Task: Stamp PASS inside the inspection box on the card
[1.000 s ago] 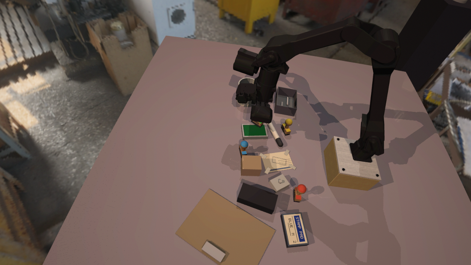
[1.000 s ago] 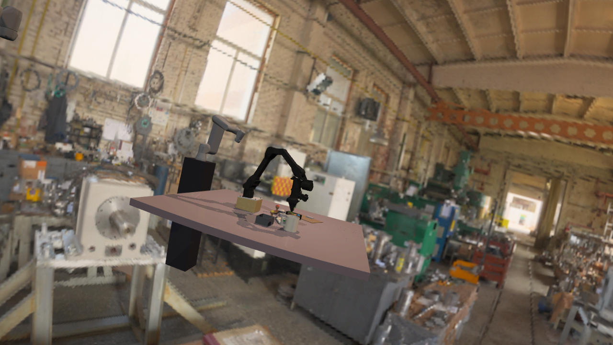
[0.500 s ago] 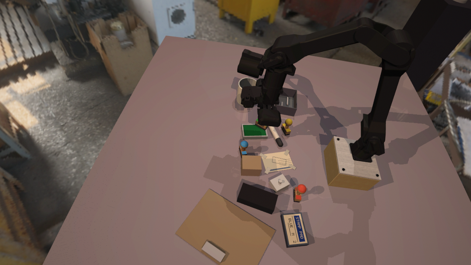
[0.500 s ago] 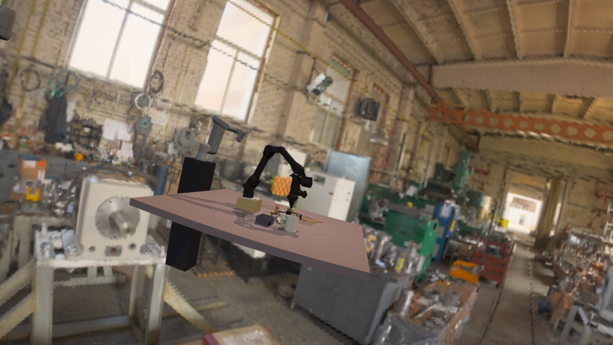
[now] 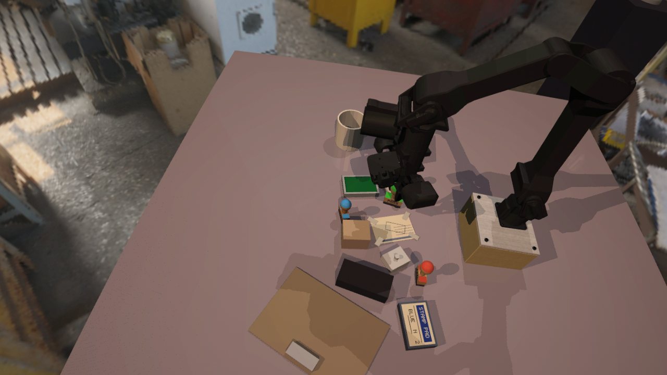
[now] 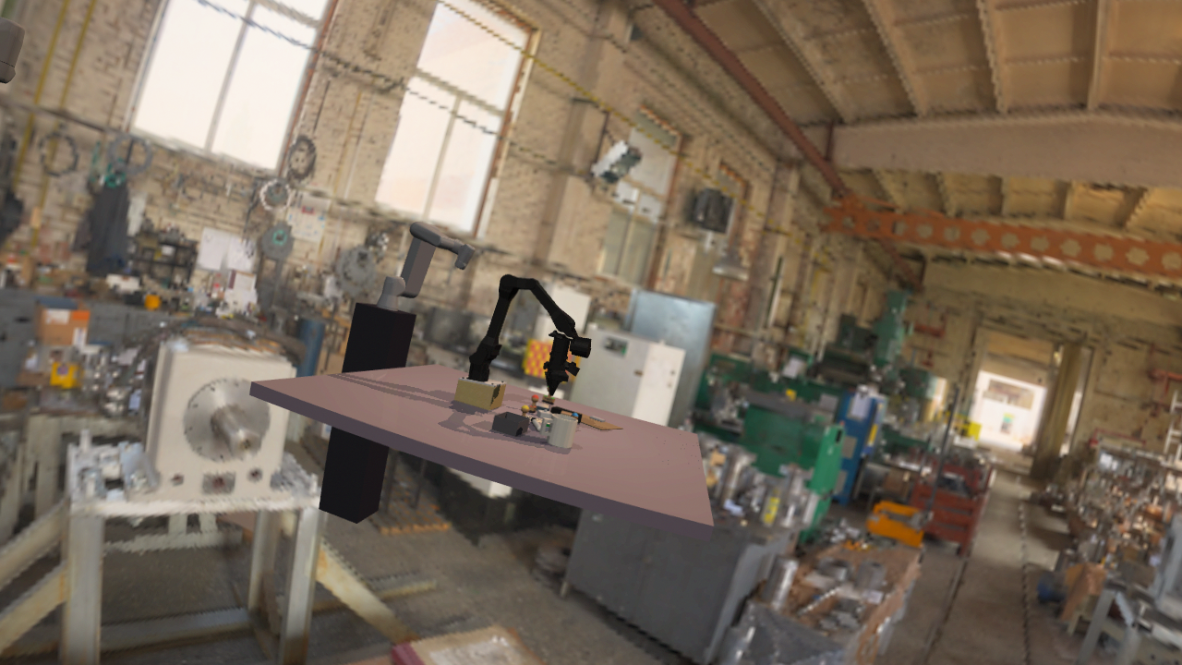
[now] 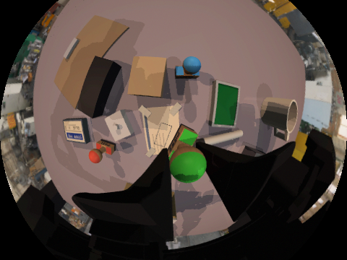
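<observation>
The green stamp (image 5: 393, 196) (image 7: 188, 164) is up off the desk (image 5: 233, 209) (image 6: 496, 463) (image 7: 217, 22), pinched between the fingers (image 5: 418, 195) (image 6: 556, 383), its round knob toward the wrist camera. In the wrist view, the taped card (image 5: 383, 229) (image 7: 150, 135) lies just left of and beyond the fingertips, and the green pad (image 5: 360, 184) (image 7: 226, 105) beyond them to the right. Farther beyond stands the blue stamp (image 5: 345, 205) (image 7: 191, 66); the red stamp (image 5: 426, 267) (image 7: 95, 155) is left of the fingers, the mug (image 5: 348, 136) (image 6: 561, 431) (image 7: 272, 111) well right.
</observation>
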You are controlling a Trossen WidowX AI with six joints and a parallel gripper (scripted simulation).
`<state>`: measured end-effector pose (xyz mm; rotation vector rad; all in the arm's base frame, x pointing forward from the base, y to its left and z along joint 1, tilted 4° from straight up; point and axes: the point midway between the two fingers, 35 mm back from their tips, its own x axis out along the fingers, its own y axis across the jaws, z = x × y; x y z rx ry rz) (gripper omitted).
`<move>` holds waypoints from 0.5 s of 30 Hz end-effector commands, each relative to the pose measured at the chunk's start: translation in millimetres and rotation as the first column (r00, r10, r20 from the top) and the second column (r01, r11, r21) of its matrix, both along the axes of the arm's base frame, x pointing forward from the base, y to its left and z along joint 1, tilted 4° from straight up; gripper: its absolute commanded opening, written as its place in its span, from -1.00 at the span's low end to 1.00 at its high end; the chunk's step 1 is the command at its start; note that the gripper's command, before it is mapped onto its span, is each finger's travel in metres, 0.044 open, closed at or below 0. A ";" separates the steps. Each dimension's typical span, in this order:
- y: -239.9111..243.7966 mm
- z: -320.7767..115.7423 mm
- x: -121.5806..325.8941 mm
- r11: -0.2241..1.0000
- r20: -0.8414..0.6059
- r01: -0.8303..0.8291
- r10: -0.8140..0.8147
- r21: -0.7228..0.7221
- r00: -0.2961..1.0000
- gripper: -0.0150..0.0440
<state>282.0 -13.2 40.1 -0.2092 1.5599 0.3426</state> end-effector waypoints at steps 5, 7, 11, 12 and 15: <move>20.9 -1.5 -24.0 0.993 0.003 -0.119 0.119 0.012 0.993 -0.49; 20.9 -1.7 -24.0 0.993 0.003 -0.119 0.119 0.012 0.993 -0.49; 20.9 -3.9 -23.8 0.993 0.003 -0.119 0.119 0.012 0.993 -0.49; 20.9 -4.6 -23.7 0.993 0.004 -0.119 0.119 0.012 0.993 -0.49; 20.9 -6.6 -23.6 0.993 0.004 -0.119 0.119 0.012 0.993 -0.49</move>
